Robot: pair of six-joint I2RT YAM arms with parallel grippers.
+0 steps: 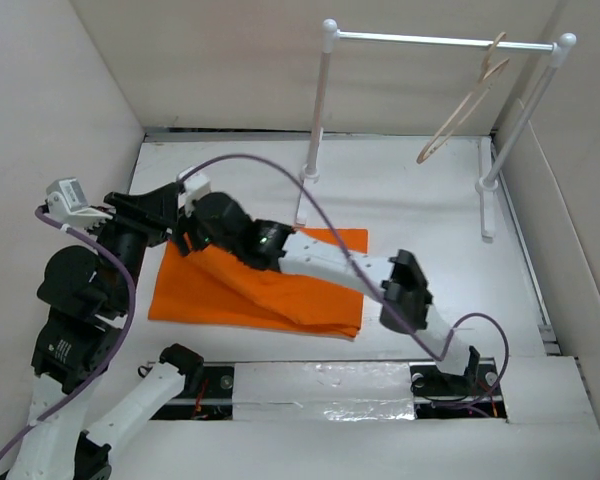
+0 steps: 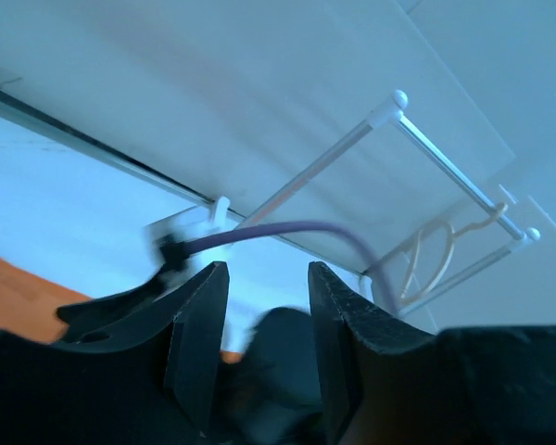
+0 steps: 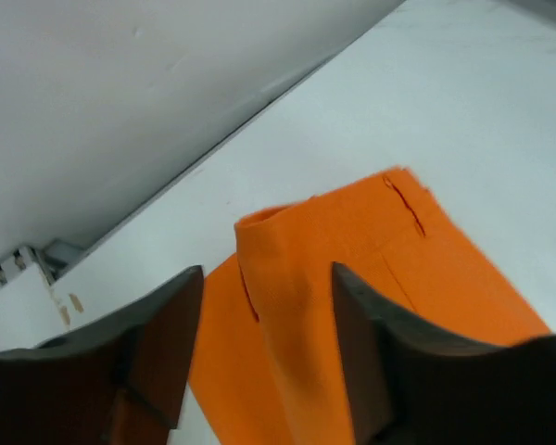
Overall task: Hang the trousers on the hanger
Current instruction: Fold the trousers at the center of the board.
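The orange trousers (image 1: 230, 295) lie folded flat on the white table, with one fold raised along the right arm. My right gripper (image 1: 192, 243) hangs over their upper left corner; in the right wrist view it (image 3: 267, 267) is open, and the cloth (image 3: 352, 278) lies below the gap, apart from the fingers. My left gripper (image 1: 178, 203) is just beyond that corner, close to the right wrist. Seen from its own wrist it (image 2: 267, 269) is open with nothing gripped. The beige hanger (image 1: 460, 110) hangs on the rail at the back right, and the left wrist view shows the hanger (image 2: 426, 264) far off.
The white rail (image 1: 440, 41) stands on two posts at the back right. A purple cable (image 1: 280, 170) arches from the right wrist over the table. White walls (image 1: 40, 120) close in the left, back and right. A taped strip (image 1: 320, 385) runs along the near edge.
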